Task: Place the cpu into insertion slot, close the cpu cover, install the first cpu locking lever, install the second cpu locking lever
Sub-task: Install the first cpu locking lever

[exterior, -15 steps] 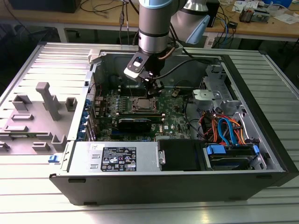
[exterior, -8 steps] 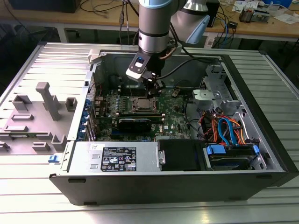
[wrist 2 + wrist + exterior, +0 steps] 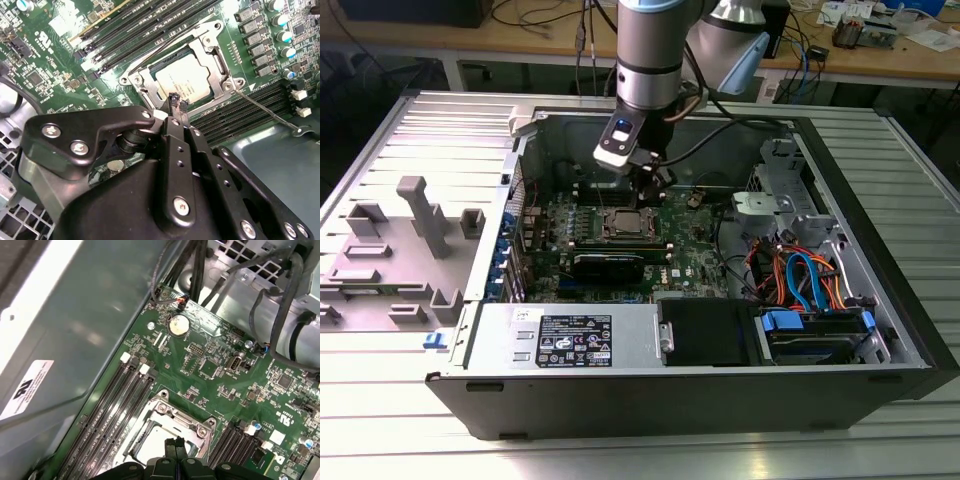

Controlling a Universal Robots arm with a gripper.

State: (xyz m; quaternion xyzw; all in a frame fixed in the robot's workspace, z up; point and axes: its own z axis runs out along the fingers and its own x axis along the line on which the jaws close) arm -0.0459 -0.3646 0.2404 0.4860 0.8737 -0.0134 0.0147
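The open computer case (image 3: 620, 345) lies on the bench with its green board (image 3: 695, 255) flat in the bottom, and my arm reaches down into it. Midway across that board, between two banks of long black memory slots (image 3: 150, 30), the chip (image 3: 187, 75) sits in the socket (image 3: 137, 82) with the cover plate (image 3: 215, 50) lying flat around it, and a thin lever (image 3: 265, 110) juts from one socket corner over the slots. My claw (image 3: 175, 102) has its fingertips pressed together on nothing, at the chip's edge; I cannot tell whether they touch it.
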